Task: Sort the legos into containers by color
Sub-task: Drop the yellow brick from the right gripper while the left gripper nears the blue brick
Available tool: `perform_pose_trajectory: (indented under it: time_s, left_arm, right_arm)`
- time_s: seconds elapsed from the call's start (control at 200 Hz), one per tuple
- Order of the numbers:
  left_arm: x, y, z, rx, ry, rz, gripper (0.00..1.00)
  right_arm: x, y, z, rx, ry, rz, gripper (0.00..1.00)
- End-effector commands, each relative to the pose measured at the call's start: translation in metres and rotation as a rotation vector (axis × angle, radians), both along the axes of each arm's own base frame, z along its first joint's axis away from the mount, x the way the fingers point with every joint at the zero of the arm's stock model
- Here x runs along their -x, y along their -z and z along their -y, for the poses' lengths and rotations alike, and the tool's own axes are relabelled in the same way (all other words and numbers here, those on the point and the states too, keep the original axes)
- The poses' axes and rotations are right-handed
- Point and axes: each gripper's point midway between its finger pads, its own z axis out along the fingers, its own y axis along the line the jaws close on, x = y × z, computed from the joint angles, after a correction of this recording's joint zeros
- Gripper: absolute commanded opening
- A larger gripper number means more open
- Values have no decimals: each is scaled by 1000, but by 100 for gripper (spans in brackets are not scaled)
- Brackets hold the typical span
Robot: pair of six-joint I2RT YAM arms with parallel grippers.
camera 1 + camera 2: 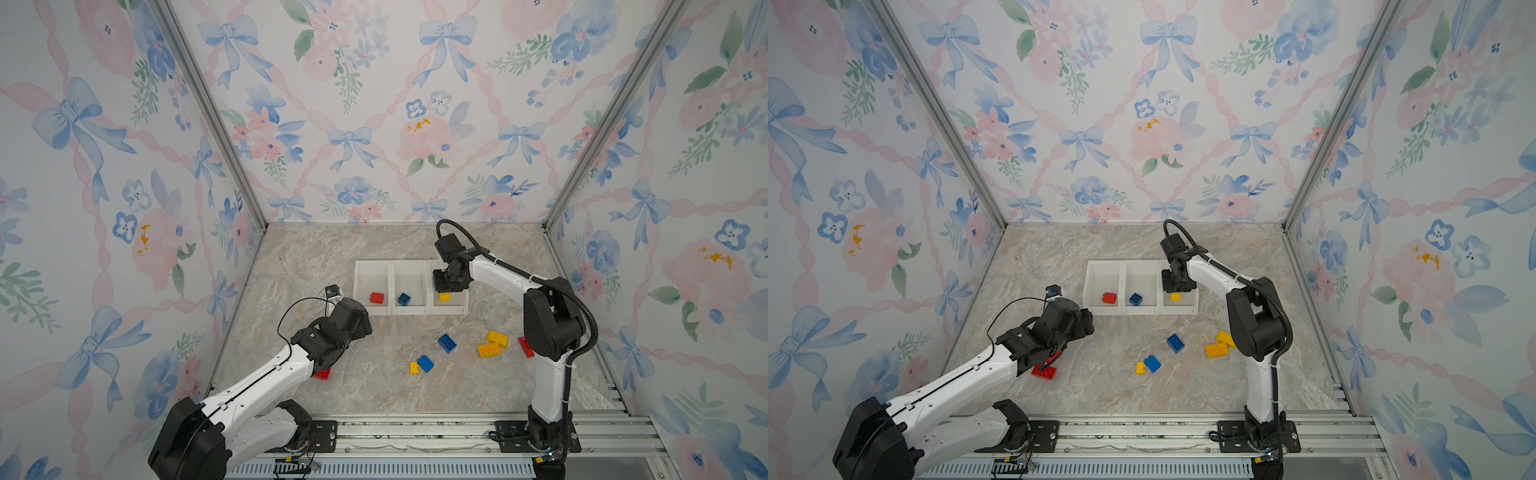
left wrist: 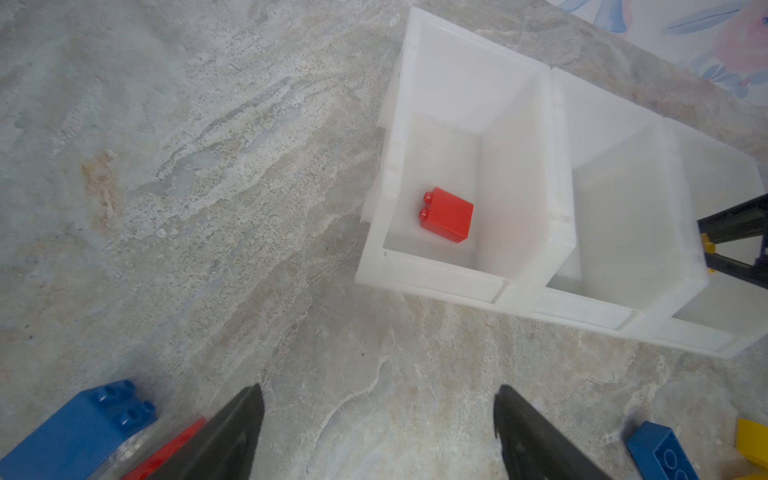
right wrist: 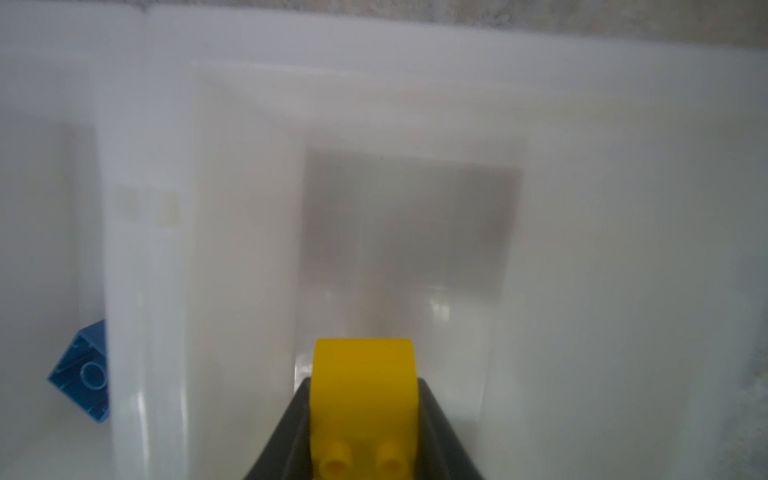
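in right wrist view, claw (image 3: 365, 381) pinching yellow lego (image 3: 363, 407), studs visible

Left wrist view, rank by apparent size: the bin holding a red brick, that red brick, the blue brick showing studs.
1. bin, largest
2. blue brick, though nearness to the camera enlarges it
3. red brick, smallest

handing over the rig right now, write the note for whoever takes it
Left gripper: open, empty, above bare table near the left bin.
Right gripper: shut on a yellow brick at the right bin, unreleased.
Done: red brick in left bin, blue brick in middle bin.
Left: release the yellow, then sort the loose legos on the table.
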Motion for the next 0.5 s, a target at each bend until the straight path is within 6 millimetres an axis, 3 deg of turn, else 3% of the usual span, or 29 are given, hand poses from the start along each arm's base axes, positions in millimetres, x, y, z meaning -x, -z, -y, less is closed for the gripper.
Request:
perform_pose_trajectory:
  time_s: [0.0,0.105,0.205,0.495]
  left_arm:
    - [1,2,-3,7,-13,-4,89]
    - [1,1,-4,7,-17,-1,89]
    - [2,1,-7,8,-29,1,90]
    - [3,5,-11,10,-50,-5,90]
  right_arm:
    - [-9,-4,-3,-2,3,8,39]
    - [-8,-5,-4,-2,-1,5,52]
    - [-7,-7,-4,-4,0,7,58]
    - [0,-21,-2,-19,-1,27,60]
